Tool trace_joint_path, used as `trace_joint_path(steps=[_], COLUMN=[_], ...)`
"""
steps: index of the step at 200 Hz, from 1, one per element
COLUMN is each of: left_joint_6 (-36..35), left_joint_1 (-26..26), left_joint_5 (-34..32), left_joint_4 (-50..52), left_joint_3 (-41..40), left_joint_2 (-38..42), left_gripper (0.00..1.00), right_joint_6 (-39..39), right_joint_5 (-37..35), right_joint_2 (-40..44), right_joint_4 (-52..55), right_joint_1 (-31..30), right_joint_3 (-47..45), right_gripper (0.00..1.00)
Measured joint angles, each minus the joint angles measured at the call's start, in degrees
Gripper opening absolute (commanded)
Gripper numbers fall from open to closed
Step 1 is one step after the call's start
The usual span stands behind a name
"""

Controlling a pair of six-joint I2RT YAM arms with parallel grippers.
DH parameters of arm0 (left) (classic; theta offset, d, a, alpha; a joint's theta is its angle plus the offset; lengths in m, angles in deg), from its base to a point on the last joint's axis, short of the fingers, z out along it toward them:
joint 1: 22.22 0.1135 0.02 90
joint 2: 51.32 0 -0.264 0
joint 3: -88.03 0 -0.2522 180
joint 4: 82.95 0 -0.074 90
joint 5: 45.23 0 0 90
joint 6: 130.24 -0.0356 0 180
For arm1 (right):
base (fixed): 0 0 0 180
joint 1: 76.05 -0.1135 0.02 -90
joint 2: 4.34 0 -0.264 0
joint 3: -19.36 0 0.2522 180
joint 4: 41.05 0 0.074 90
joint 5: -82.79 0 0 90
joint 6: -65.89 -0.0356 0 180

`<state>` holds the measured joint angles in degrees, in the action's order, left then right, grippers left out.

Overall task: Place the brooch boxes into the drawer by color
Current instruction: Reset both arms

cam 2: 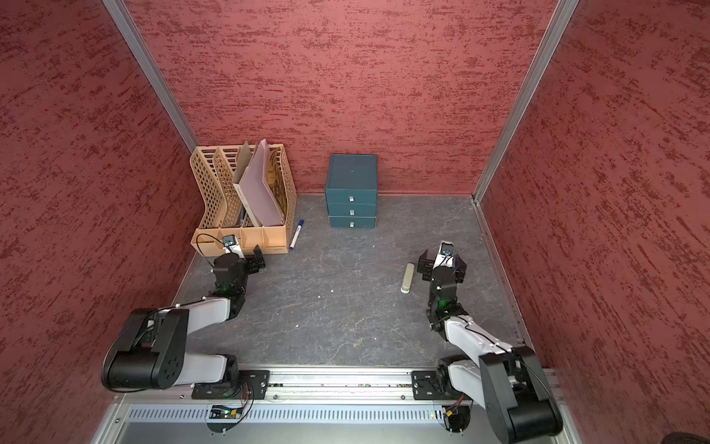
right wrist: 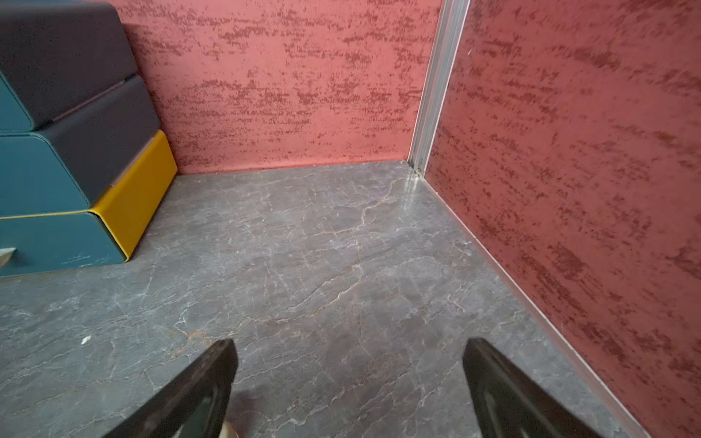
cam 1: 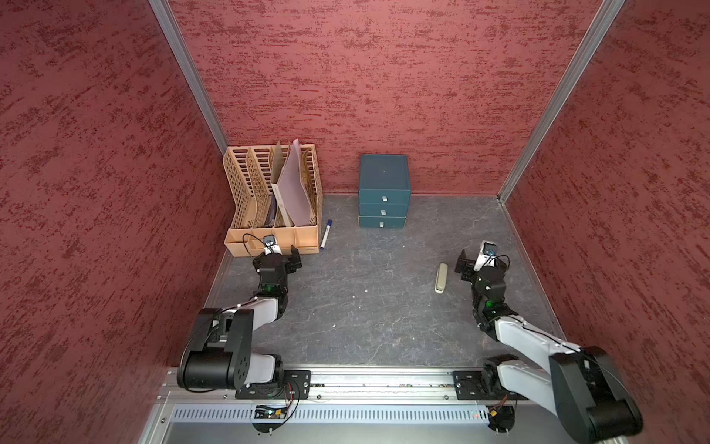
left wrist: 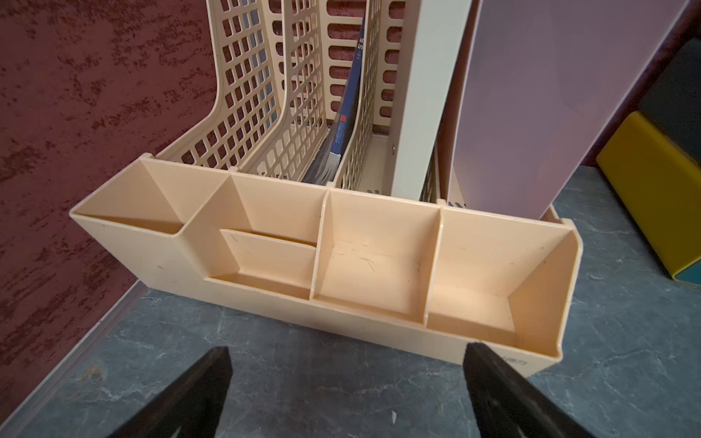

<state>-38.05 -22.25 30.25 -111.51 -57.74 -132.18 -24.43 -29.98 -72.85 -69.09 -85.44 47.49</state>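
Left black gripper (left wrist: 349,373) and right black gripper (right wrist: 349,369) hung open, empty, seemingly parked clear of the shut dark teal three-drawer chest (cam 1: 384,180), brooch boxes nowhere visible.

Table (cam 1: 365,315): dark grey, marbled.
Far left corner: tan slotted file rack (cam 1: 236,192) standing on it.
Beside the rack: marker pen (cam 1: 325,234), lying flat.
Far middle: teal drawer chest (cam 1: 384,175).
Right side: beige bar (cam 1: 441,277), lying flat.
Middle: white specks (cam 1: 333,326).
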Motion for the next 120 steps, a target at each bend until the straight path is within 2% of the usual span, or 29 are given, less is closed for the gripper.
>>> trace_joint_path(steps=[41, 57, 91, 120], left_joint_6=[-0.4, -0.6, -0.8, -0.8], left_joint_1=[0.4, 0.3, 0.7, 1.7], left_joint_5=[4.9, 6.1, 9.4, 12.4], left_joint_4=[-10.7, -13.1, -12.4, -11.6], left_joint_3=[-2.6, -4.1, -2.2, 0.4], left_joint_2=[-5.3, -6.4, -6.9, -6.9], left_gripper=[1.0, 1.0, 1.0, 1.0], right_joint_6=[1.7, 2.4, 2.6, 2.6], right_joint_5=[5.7, 8.6, 11.2, 13.2], right_joint_2=[-17.2, -22.8, -23.4, -21.9], right_joint_4=[-21.5, -26.3, -30.5, -26.3], right_joint_1=[2.8, 3.6, 3.9, 4.5], right_joint_3=[-4.4, -4.7, -4.3, 0.2], right_gripper=[0.99, 0.99, 0.98, 0.99])
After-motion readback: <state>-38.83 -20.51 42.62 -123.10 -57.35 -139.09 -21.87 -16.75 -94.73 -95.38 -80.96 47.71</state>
